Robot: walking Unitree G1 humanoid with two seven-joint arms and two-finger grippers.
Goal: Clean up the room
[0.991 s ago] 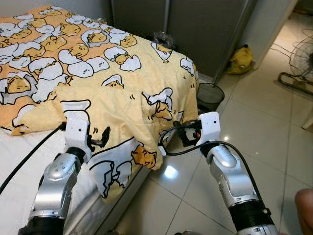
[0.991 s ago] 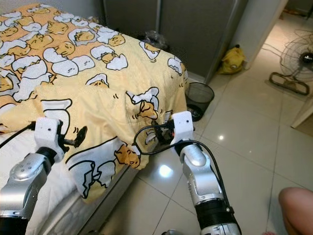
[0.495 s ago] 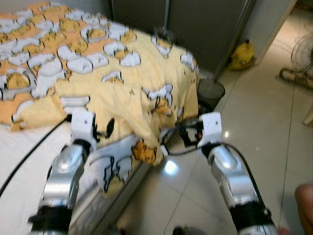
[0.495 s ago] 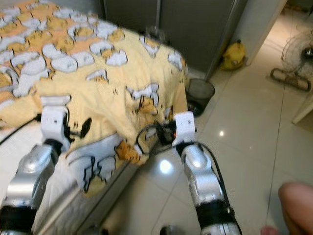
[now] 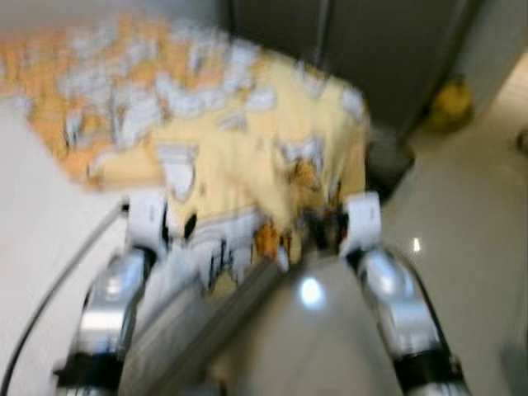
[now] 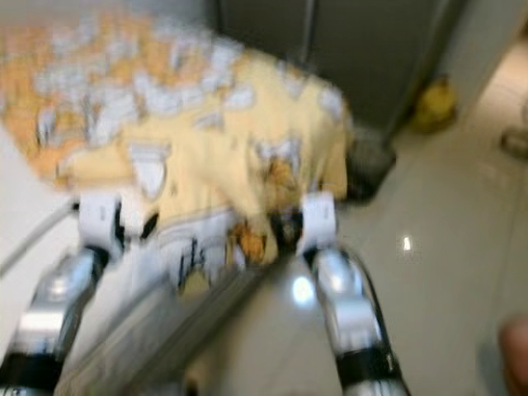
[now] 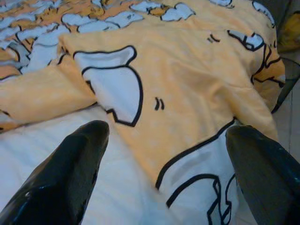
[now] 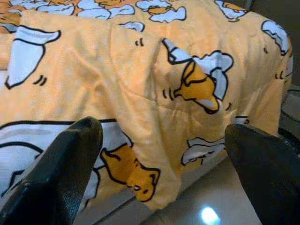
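A yellow blanket (image 5: 247, 140) printed with white and orange cartoon figures lies crumpled over the bed's corner, and its edge hangs toward the floor. The head views are blurred. My left gripper (image 5: 177, 231) stands open just before the blanket's folded edge (image 7: 187, 93), over the white mattress (image 7: 70, 187). My right gripper (image 5: 326, 231) is open too, facing the hanging corner of the blanket (image 8: 140, 79) at the bed's side. Nothing is between either pair of fingers.
A dark mesh waste bin (image 5: 388, 161) stands on the tiled floor (image 5: 462, 247) beside the bed's far corner. A yellow bag (image 5: 452, 103) lies further back by the grey wardrobe (image 5: 371, 41). Part of a person (image 6: 516, 346) shows at the lower right.
The head camera has swung, so the whole picture has shifted right and gone blurred. Both grippers stay open at the blanket's edge, a little further left.
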